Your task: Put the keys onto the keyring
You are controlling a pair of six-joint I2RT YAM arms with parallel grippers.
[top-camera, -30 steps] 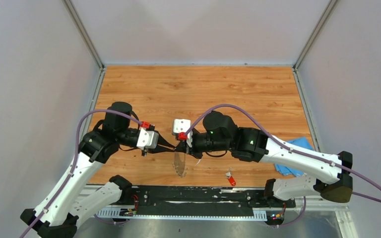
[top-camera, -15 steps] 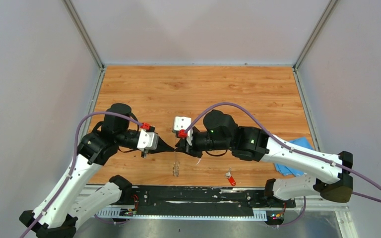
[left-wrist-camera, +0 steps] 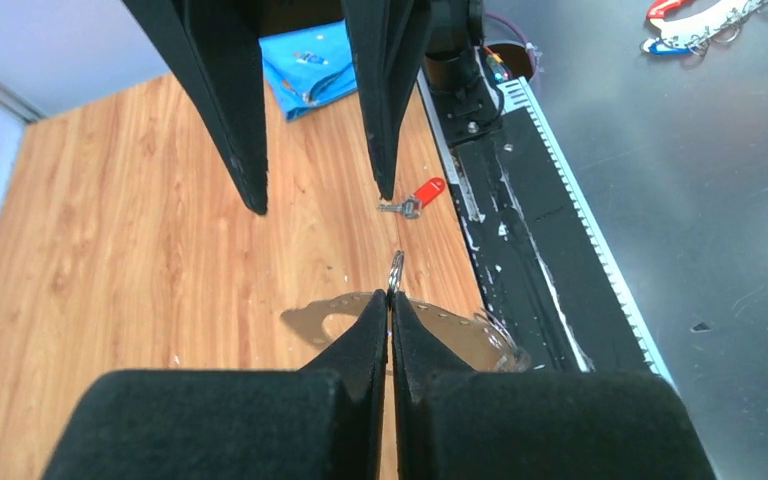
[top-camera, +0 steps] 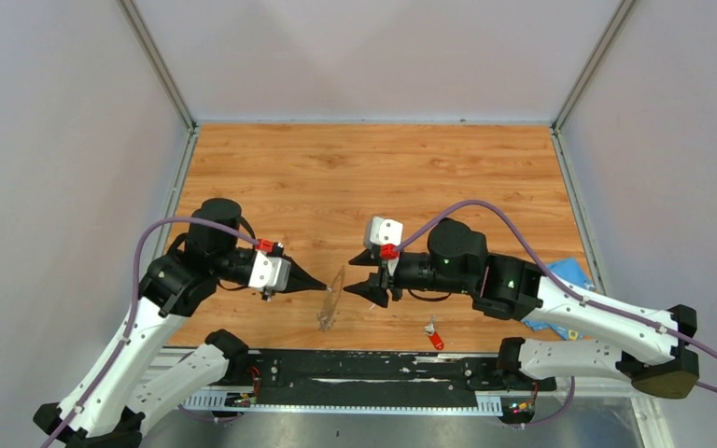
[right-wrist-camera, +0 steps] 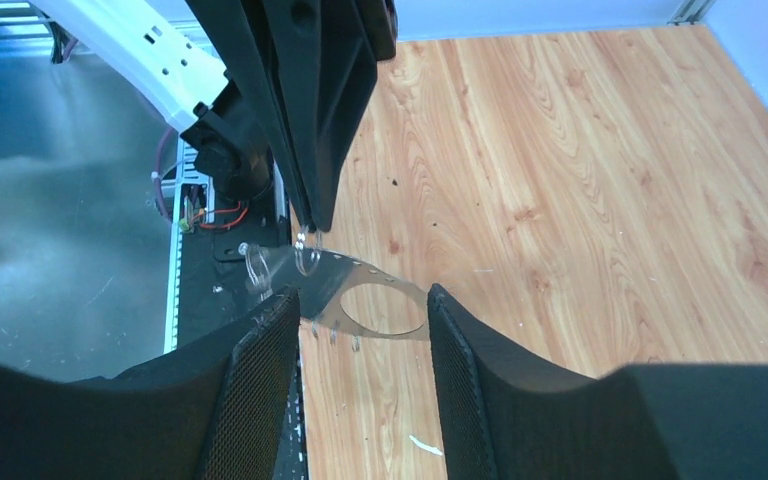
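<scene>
left tool (top-camera: 320, 285) grasps the thin grey jagged metal ring (top-camera: 329, 303), right tool (top-camera: 348, 277) is released. best hold it steady while fetching the small red-headed key (top-camera: 434, 334).

Plain pale grey walls (top-camera: 56, 140) box in a wood-grain desk (top-camera: 383, 168), with metal frame posts (top-camera: 158, 65) in the corners.

My left gripper (top-camera: 320, 285) pinches the keyring (top-camera: 329, 303), which stands tilted on edge. My right gripper (top-camera: 350, 277) gapes just beside it. The red key (top-camera: 435, 337) lies apart on the table (top-camera: 383, 177).
</scene>
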